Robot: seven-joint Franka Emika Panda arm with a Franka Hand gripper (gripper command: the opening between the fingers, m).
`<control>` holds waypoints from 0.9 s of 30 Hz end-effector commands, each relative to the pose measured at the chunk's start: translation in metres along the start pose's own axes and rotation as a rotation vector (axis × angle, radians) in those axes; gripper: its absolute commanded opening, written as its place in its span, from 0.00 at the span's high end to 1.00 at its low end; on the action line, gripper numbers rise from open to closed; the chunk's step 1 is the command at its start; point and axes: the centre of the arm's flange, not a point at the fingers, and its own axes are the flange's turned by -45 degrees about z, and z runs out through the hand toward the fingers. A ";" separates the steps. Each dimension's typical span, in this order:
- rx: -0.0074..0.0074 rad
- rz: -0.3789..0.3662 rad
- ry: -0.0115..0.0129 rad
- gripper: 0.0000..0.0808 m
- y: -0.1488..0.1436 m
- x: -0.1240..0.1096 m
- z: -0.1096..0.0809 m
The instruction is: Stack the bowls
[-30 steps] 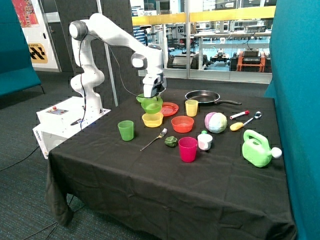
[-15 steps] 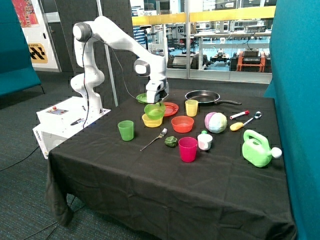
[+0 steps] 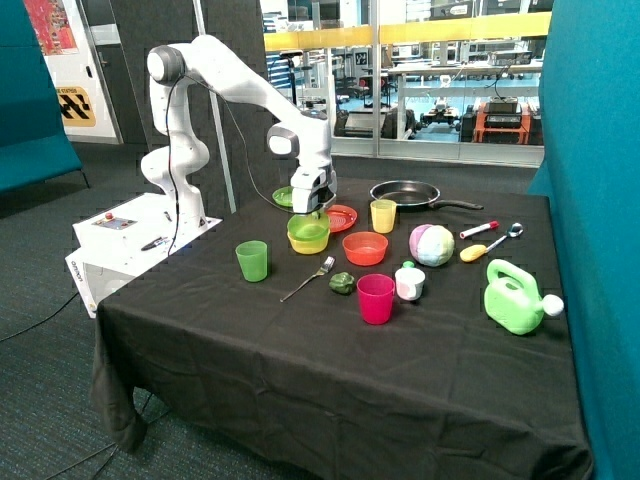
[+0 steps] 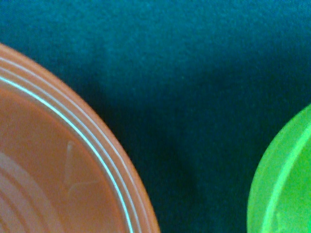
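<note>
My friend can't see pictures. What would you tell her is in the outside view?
A white robot arm's gripper sits at the rim of a light green bowl nested in a yellow bowl on a black table. An orange bowl stands apart beside them, among cups, plates and toys.

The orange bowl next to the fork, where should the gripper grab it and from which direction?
Grip the orange bowl by its rim, coming straight down from above. It sits upright and open with nothing inside, so one finger can probably go inside the thin wall and one outside. The gripper is now at the green bowl.
</note>
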 end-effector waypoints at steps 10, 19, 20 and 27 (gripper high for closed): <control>0.0001 -0.013 0.0038 1.00 -0.004 -0.011 0.012; 0.0001 -0.029 0.0038 1.00 -0.015 -0.017 0.014; 0.0000 -0.032 0.0038 1.00 -0.015 -0.018 0.013; 0.0001 -0.023 0.0038 0.82 -0.006 -0.026 0.010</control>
